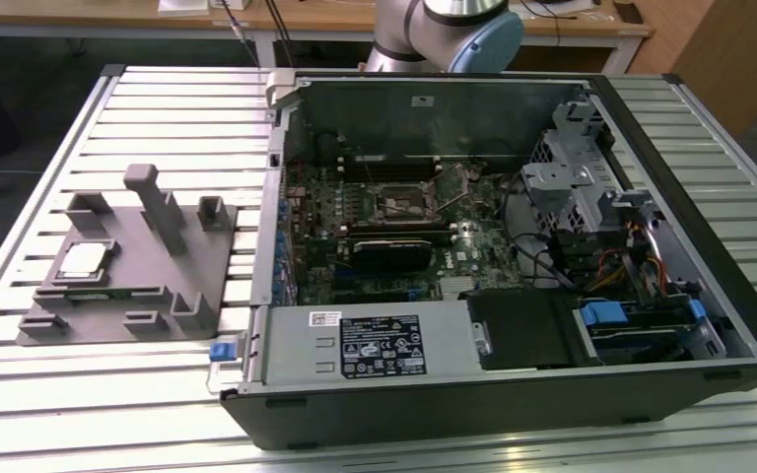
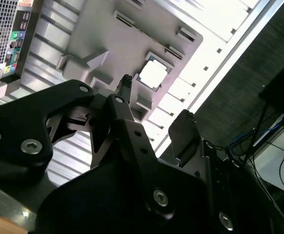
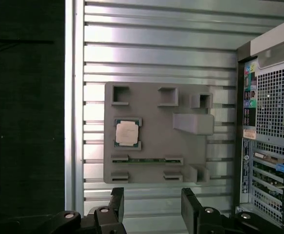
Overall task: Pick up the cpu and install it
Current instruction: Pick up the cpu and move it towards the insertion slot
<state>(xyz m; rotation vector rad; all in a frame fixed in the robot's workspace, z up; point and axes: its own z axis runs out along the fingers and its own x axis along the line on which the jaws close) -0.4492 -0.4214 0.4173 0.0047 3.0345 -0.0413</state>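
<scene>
We see the cpu (image 3: 127,132) lying flat in its recess on the grey fixture (image 3: 156,146), untouched. The gripper (image 3: 152,200) hangs apart from the fixture, its fingers (image 3: 116,197) spread wide and holding nothing; it is well above the table top. The open computer case (image 1: 484,414) stands just beside the fixture. The arm (image 1: 445,30) is cut off by the exterior view's upper edge.
</scene>
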